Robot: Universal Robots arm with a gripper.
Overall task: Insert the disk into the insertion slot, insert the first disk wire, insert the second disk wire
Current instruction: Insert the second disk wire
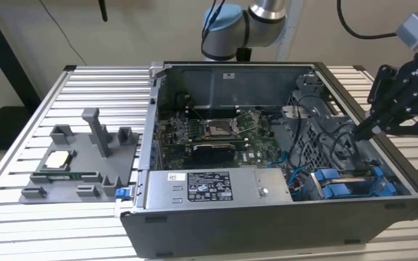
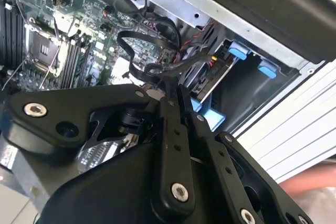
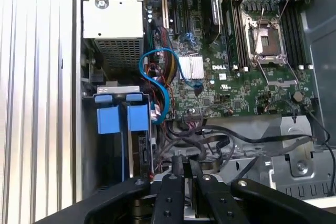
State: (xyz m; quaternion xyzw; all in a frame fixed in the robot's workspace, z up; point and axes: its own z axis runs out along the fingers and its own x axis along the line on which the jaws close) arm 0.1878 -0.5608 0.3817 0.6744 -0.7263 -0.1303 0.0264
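Observation:
The open computer case (image 1: 158, 109) lies on a slatted table. The disk sits in its bright blue carrier (image 1: 347, 186) in the drive bay at the case's near corner, on the exterior view's right; the blue frames also show in the first wrist view (image 3: 119, 119) and the second wrist view (image 2: 237, 52). My black gripper (image 1: 363, 130) reaches into the case just above that bay. Its fingers stand close together in both wrist views (image 3: 186, 165) (image 2: 174, 88), pinched on a black wire (image 2: 131, 56) that loops up over the motherboard.
A silver labelled power-supply box (image 1: 209, 186) fills the case's near side. The motherboard (image 1: 216, 130) lies in the middle, and a blue cable (image 3: 157, 77) curls beside the bay. A grey fixture (image 1: 78, 163) with small parts stands at the exterior view's left.

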